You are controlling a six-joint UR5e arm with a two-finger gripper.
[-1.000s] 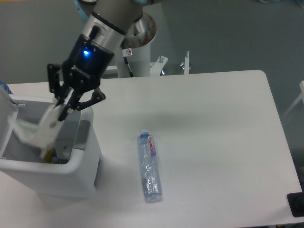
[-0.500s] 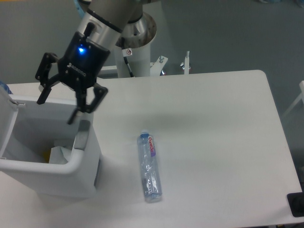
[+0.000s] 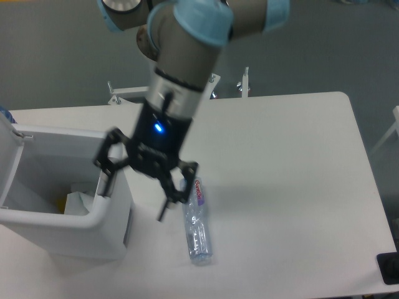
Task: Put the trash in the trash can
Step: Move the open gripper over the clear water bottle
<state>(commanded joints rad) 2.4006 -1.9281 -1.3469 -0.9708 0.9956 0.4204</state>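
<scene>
One bottle lies on the bench; light, slick, crushable, so grip its middle gently with your pincer, now wide open and empty

Clear, glossy, crinkled plastic on the bottle, lying on a smooth matt white table. Left of the bottle, the trash can looks like smooth white plastic; the packet inside looks papery.

A white table; a dark object, perhaps a phone, at its corner.
</scene>
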